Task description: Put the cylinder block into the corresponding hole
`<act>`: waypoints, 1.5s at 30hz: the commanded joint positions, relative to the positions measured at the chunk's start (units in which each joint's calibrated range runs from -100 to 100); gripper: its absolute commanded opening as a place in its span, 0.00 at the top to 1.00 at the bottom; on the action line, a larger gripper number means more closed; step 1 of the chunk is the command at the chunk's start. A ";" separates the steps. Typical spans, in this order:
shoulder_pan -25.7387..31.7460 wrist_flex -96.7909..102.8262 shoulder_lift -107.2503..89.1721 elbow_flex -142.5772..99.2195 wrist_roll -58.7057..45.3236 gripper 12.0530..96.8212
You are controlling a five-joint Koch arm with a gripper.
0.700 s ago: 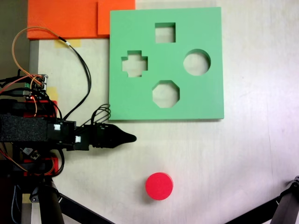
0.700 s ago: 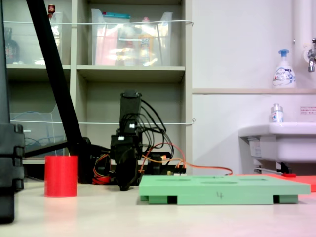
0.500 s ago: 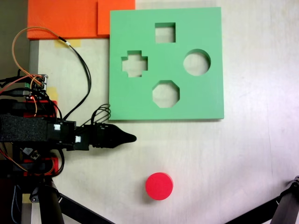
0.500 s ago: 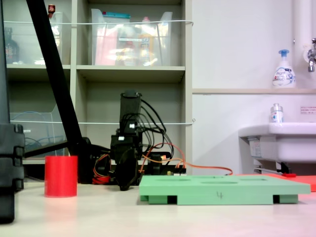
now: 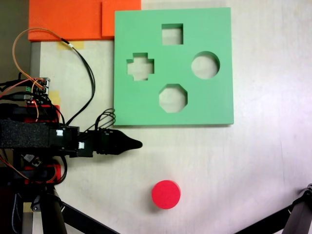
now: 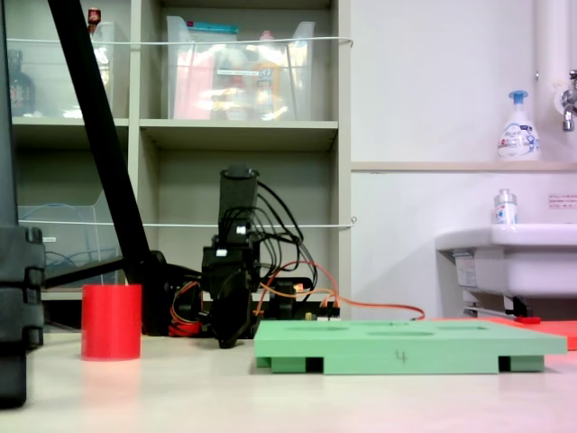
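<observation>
The cylinder block (image 6: 111, 322) stands at the lower left of the low fixed camera's frame: a short, bright red foam cylinder with straight sides and a flat round top. It stands upright on the pale table (image 6: 270, 397), its axis vertical and its round face pointing up. From above, in a fixed view, it shows as a plain red disc (image 5: 166, 194) low in the frame, a little right of centre, well apart from everything else.

The gripper (image 5: 136, 144) lies left of centre in the view from above, a black pointed tip aimed toward the right of the frame, just below the lower edge of the green board (image 5: 146, 29). Its jaws run together into a single point there, and in the low fixed view the gripper (image 6: 231, 341) hangs tip-down just above the table, so I cannot tell whether it is parted or closed. It holds nothing and touches neither block nor board.

The board lies flat across the upper middle of the view from above. The corresponding hole (image 5: 205, 65), its circular cutout, sits at the board's right side.
</observation>
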 commanded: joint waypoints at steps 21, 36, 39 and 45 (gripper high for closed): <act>0.10 -4.34 -0.41 -1.47 0.05 0.56; -4.84 51.02 -0.41 -1.47 36.04 0.51; -4.84 57.00 -0.41 -1.47 42.20 0.51; -5.03 56.71 -0.41 -1.47 45.52 0.52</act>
